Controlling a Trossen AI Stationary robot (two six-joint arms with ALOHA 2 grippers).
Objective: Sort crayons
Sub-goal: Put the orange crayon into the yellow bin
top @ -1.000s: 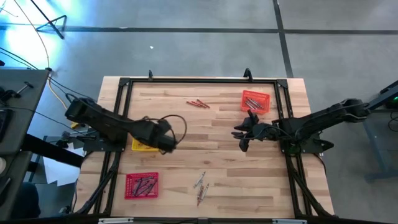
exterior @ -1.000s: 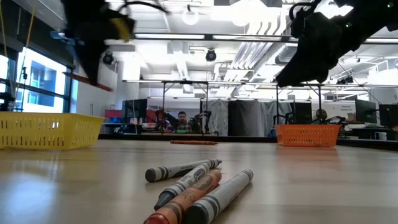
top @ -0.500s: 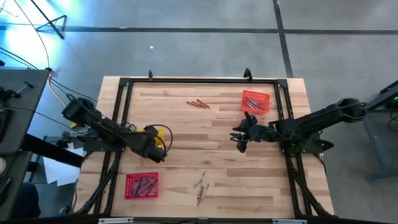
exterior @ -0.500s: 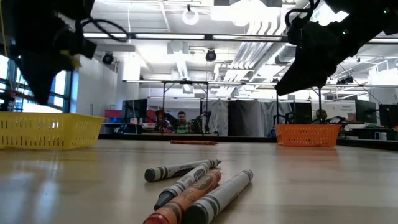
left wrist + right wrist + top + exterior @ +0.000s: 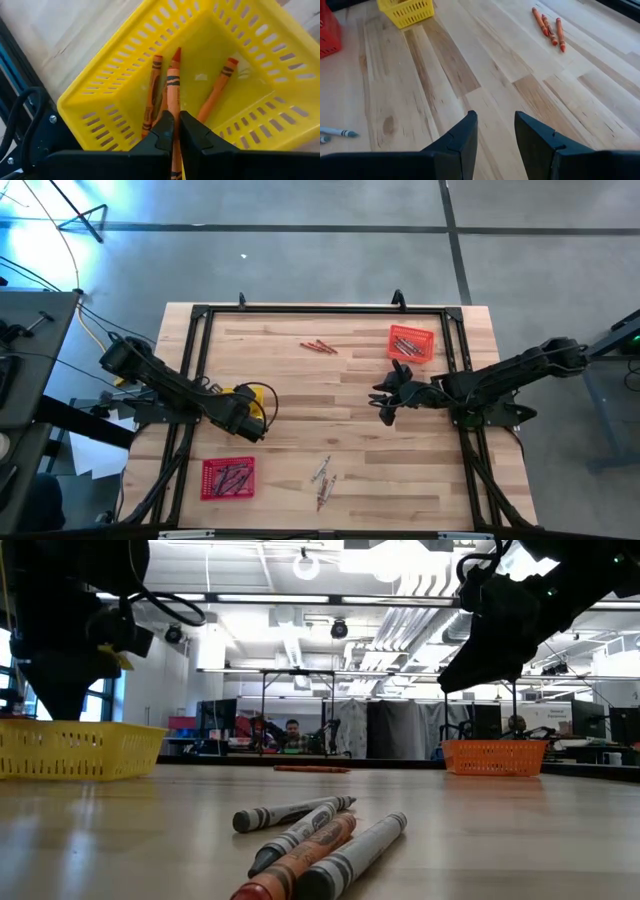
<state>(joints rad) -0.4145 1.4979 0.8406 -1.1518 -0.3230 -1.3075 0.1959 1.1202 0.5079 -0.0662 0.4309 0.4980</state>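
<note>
Left wrist view shows the left gripper [image 5: 175,125] pinched shut on an orange crayon [image 5: 173,95], its tip pointing down into the yellow tray [image 5: 100,85], where a few more orange crayons [image 5: 218,89] lie just ahead of the jaws on the tray floor. The right gripper [image 5: 495,131] hangs with its jaws apart and holding nothing above bare table [image 5: 445,65], three red crayons [image 5: 549,26] lying well ahead of it and to one side. A mixed grey and orange heap [image 5: 320,840] sits near the table's front edge, well apart from both grippers. I judge these sticks very light and stiff but brittle: waxy, paper-wrapped, prone to roll on the wood and to snap if squeezed hard or levered. The best hold is probably across the middle of the wrapped barrel, jaws square to its length, taking one stick clear of its neighbours; where they lie touching, the outermost one looks easiest to reach.
</note>
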